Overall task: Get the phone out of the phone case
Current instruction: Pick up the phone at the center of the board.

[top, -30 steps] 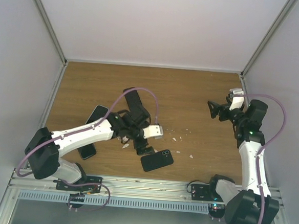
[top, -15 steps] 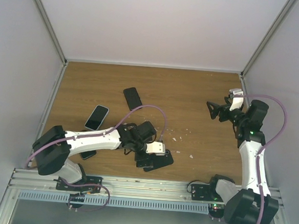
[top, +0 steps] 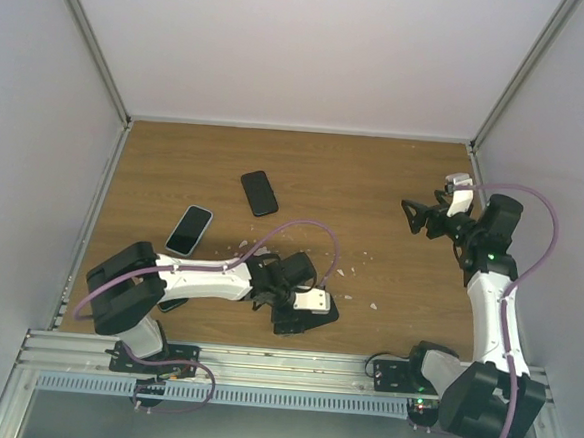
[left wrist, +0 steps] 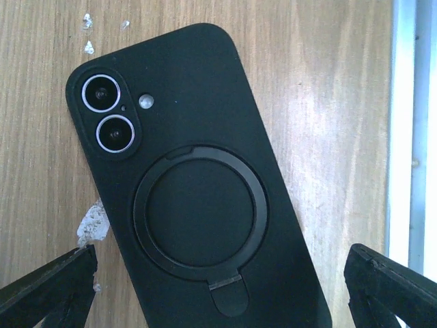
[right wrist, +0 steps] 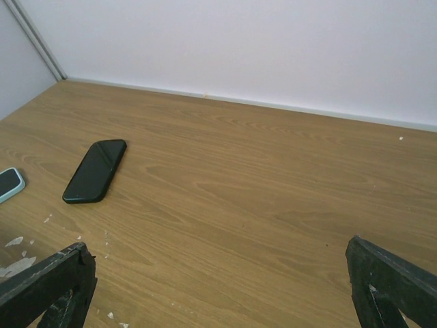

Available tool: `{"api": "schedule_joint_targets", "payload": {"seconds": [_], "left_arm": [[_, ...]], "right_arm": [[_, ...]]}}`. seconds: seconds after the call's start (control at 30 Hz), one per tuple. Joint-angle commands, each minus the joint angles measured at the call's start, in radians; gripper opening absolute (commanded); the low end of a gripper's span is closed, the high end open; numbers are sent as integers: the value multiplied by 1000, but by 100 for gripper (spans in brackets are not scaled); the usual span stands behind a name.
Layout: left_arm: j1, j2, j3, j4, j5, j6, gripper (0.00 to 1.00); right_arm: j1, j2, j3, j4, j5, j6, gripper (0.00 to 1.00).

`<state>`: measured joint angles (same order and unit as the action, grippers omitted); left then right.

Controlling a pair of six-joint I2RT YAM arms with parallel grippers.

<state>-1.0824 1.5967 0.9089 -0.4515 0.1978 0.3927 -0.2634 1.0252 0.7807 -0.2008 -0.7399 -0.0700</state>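
A phone in a black case (left wrist: 191, 198) lies back up on the wooden table (left wrist: 328, 102). The case shows two camera lenses and a round ring stand. In the top view it lies near the front edge (top: 325, 309), mostly under my left wrist. My left gripper (left wrist: 218, 287) is open just above it, with one fingertip on each side of the phone's lower end and neither touching it. My right gripper (top: 420, 214) is open and empty, raised over the right side of the table, far from the cased phone.
A black phone (top: 260, 193) lies screen up at the back middle and also shows in the right wrist view (right wrist: 95, 171). A phone in a light case (top: 189, 230) lies to the left. White chips (top: 354, 268) are scattered mid-table. A metal rail (top: 262, 355) runs along the front edge.
My left arm has swung toward the front edge and come down over the cased phone, uncovering the black phone at the back. The right arm has hardly moved.
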Motion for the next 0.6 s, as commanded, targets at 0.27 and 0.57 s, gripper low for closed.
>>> {"api": "schedule_joint_targets", "payload": {"seconds": [0.27,0.57], "left_arm": [[-41,73,-2,106,-128,-30,99],[-36,128,-7,98,-188,-15,99]], "right_arm": [[-4,28,25,9,-25,7,100],[-4,58,50,4,-16,12,100]]}}
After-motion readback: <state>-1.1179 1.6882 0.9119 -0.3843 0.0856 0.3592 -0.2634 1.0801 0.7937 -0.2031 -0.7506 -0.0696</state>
